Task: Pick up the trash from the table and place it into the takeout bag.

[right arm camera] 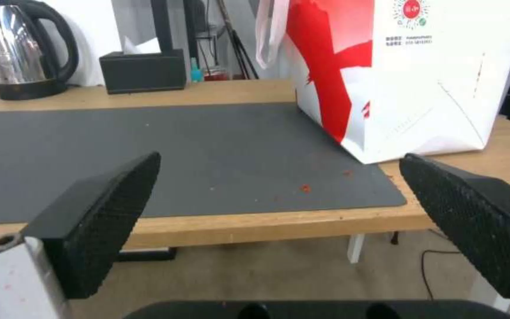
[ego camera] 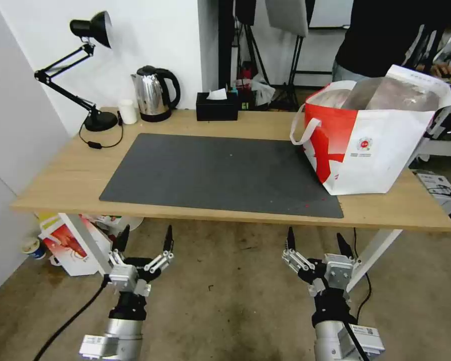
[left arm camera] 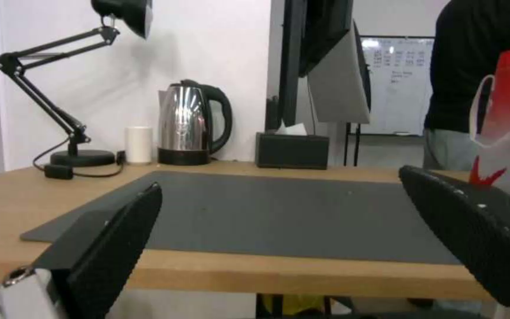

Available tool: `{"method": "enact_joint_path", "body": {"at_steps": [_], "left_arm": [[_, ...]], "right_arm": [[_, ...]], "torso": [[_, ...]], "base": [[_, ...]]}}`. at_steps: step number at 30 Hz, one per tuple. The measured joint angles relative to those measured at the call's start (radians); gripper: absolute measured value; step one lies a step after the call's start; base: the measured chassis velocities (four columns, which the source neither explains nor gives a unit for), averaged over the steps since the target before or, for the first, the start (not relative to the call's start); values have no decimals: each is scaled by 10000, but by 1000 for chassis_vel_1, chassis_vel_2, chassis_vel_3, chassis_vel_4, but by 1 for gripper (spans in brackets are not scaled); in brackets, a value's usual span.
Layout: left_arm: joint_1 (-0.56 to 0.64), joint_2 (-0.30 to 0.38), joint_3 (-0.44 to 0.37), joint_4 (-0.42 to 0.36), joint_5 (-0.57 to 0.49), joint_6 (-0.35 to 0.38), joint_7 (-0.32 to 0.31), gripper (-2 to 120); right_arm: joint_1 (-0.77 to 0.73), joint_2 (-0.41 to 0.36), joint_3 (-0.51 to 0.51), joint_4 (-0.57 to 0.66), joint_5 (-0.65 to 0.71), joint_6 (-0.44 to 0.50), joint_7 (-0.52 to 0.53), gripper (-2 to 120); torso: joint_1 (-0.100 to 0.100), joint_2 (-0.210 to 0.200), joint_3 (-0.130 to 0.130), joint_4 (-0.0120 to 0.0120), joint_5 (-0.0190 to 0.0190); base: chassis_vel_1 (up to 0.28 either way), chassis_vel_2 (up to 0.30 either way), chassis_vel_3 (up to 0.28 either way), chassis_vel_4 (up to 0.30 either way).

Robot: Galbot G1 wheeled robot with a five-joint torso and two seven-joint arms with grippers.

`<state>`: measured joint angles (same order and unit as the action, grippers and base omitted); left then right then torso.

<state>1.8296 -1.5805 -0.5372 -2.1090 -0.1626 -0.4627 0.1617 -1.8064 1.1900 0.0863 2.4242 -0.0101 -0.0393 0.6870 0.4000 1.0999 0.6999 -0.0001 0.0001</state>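
Observation:
The takeout bag [ego camera: 371, 140] stands upright at the right end of the table [ego camera: 70, 170], its foil-lined mouth open; the right wrist view shows its red panel [right arm camera: 385, 75] up close. The trash is out of view. The dark grey mat [ego camera: 220, 173] lies bare apart from a few red crumbs [right arm camera: 305, 188] near its front right corner. My left gripper [ego camera: 146, 236] hangs open a little above table height, in front of the table's front edge, left of centre. My right gripper [ego camera: 315, 239] is open too, a little higher, in front of the bag.
Along the table's back edge stand a black desk lamp [ego camera: 85, 70], a small white cup [ego camera: 128, 111], a steel kettle [ego camera: 153, 94] and a black tissue box [ego camera: 217, 107]. A red-and-white paper bag [ego camera: 70, 243] sits on the floor under the left end. A person stands behind the bag.

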Motion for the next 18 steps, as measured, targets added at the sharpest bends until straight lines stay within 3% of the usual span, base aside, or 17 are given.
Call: {"method": "enact_joint_path", "body": {"at_steps": [18], "left_arm": [[-238,-67,-154,91,567,-344,225,100]], "right_arm": [[1,0,0,0,0,0,0,100]], "torso": [[0,0,1,1,0]], "base": [[0,0,0,0]]}}
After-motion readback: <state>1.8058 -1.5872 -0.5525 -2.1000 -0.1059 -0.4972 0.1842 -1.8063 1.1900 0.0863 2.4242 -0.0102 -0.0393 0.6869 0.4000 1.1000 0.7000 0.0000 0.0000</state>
